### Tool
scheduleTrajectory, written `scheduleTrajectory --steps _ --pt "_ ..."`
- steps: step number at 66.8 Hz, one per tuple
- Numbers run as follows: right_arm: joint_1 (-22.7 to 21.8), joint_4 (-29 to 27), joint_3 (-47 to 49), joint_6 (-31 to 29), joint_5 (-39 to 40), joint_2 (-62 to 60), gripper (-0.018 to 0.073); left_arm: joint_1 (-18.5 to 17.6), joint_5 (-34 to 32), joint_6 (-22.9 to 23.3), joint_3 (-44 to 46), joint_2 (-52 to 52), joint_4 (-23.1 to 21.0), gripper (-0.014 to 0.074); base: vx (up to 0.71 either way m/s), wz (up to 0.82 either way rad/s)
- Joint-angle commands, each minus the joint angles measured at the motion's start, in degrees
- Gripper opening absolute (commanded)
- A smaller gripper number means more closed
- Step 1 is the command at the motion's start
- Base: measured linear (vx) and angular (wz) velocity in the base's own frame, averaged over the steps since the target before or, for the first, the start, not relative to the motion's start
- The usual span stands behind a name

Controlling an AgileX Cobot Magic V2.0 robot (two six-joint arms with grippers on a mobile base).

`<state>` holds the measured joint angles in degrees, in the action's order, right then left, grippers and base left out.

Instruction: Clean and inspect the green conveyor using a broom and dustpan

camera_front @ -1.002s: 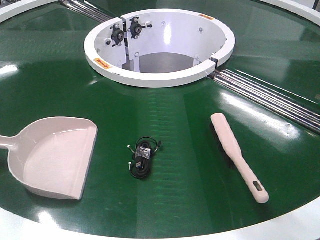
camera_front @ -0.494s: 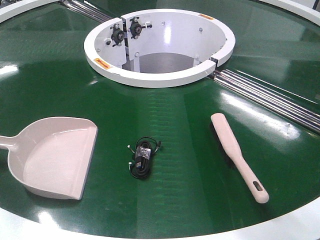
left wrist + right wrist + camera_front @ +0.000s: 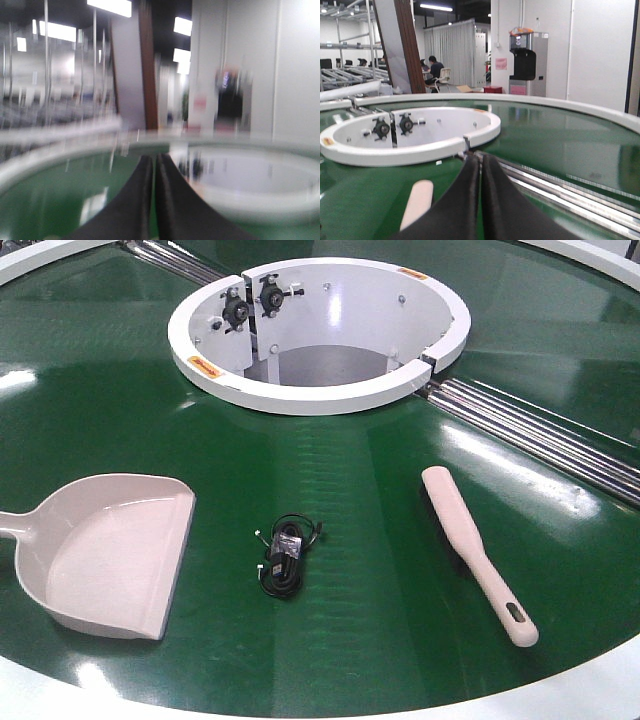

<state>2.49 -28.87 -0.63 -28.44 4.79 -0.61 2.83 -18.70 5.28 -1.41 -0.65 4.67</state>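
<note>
Left jaws and right jaws are both shut tight, tips pressed together, nothing in either one. The left wrist view is pretty blurry tbh. On the green conveyor [image 3: 330, 470], the dustpan [image 3: 110, 555] lies flat near the front-left edge with its mouth facing right. The broom [image 3: 470, 545] lies near the front-right edge, handle end toward the rim. A small coiled black cable [image 3: 285, 560] sits between them, touching neither. The white hub [image 3: 300, 395] is further back, with steel rollers [image 3: 530, 435] running off its right side.
</note>
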Motion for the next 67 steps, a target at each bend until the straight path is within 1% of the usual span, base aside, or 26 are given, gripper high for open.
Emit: scheduleTrajectory --steps 1,4,9,15,22,24,31,33,36,39,43,46,48,50,51,55,56,59,62,67 --pt "0.0 0.7 7.1 -0.8 3.9 -0.6 -0.0003 -0.4 -9.1 2.8 5.0 -0.6 -0.1 -0.0006 0.00 0.00" --pt "0.0 1.1 11.2 -1.0 2.0 -0.3 -0.0003 -0.4 -6.2 4.1 8.6 0.1 -0.1 -0.0006 0.00 0.00" --pt "0.0 3.2 19.6 -2.1 -3.5 1.8 -0.0003 -0.4 2.6 5.6 16.9 2.8 0.2 -0.0006 0.00 0.00" --pt "0.0 5.2 28.9 -2.7 -11.8 7.4 -0.0003 -0.4 12.2 5.4 28.9 7.8 0.2 -0.0006 0.00 0.00" --pt "0.0 5.1 38.3 -2.6 -22.2 16.7 -0.0003 -0.4 26.0 4.3 41.2 15.4 0.2 -0.0006 0.00 0.00" --pt "0.0 5.1 40.4 -2.2 -25.2 20.1 -0.0003 -0.4 30.8 3.3 44.1 17.6 0.1 -0.0005 0.00 0.00" --pt "0.0 5.1 46.4 0.9 -31.5 29.6 -0.0002 -0.4 43.2 -3.2 52.2 26.5 -1.1 0.0006 0.00 0.00" --pt "0.0 5.1 47.7 1.9 -32.5 32.3 0.0000 -0.4 46.6 -5.3 53.5 29.0 -2.4 0.0015 0.00 0.00" --pt "0.0 4.9 48.9 3.2 -33.7 35.3 0.0008 -0.5 50.2 -9.6 55.1 32.1 -6.1 0.0037 0.00 0.00" --pt "0.0 4.6 49.5 3.4 -34.6 38.3 0.0023 -0.5 52.3 -13.3 55.4 34.2 -9.3 0.0064 0.00 0.00" --pt "0.0 3.5 49.7 3.3 -35.0 41.1 0.0073 -0.5 54.8 -18.6 55.4 37.0 -14.2 0.0131 0.00 0.00" --pt "0.0 2.4 49.7 2.8 -35.8 43.0 0.0131 -0.5 56.5 -21.4 55.4 38.4 -17.2 0.0195 0.00 0.00" --pt "0.0 2.0 49.7 2.6 -36.1 43.7 0.0188 -0.5 57.5 -22.9 55.4 39.3 -18.5 0.0249 0.00 0.00" --pt "0.0 1.6 49.7 2.5 -36.6 44.6 0.0258 -0.5 58.2 -24.0 55.4 40.0 -19.7 0.0309 0.00 0.00" --pt "0.0 1.5 49.7 2.5 -36.9 44.8 0.0307 -0.5 58.5 -24.2 55.4 40.3 -20.2 0.0334 0.00 0.00" --pt "0.0 1.4 49.7 2.7 -37.3 45.3 0.0451 -0.5 59.1 -24.6 55.4 41.0 -20.6 0.0456 0.00 0.00" --pt "0.0 1.2 49.7 2.9 -37.3 45.3 0.0505 -0.5 59.1 -24.6 55.4 41.0 -20.6 0.0490 0.00 0.00" --pt "0.0 1.1 49.5 3.4 -36.9 45.3 0.0622 -0.5 59.0 -24.6 55.4 41.0 -20.6 0.0561 0.00 0.00" --pt "0.0 1.2 49.4 3.2 -35.5 45.3 0.0732 -0.5 58.9 -24.6 55.4 41.0 -20.6 0.0609 0.00 0.00" --pt "0.0 1.5 49.3 2.3 -33.7 45.8 0.0729 -0.5 58.9 -24.6 55.4 41.0 -20.6 0.0662 0.00 0.00"
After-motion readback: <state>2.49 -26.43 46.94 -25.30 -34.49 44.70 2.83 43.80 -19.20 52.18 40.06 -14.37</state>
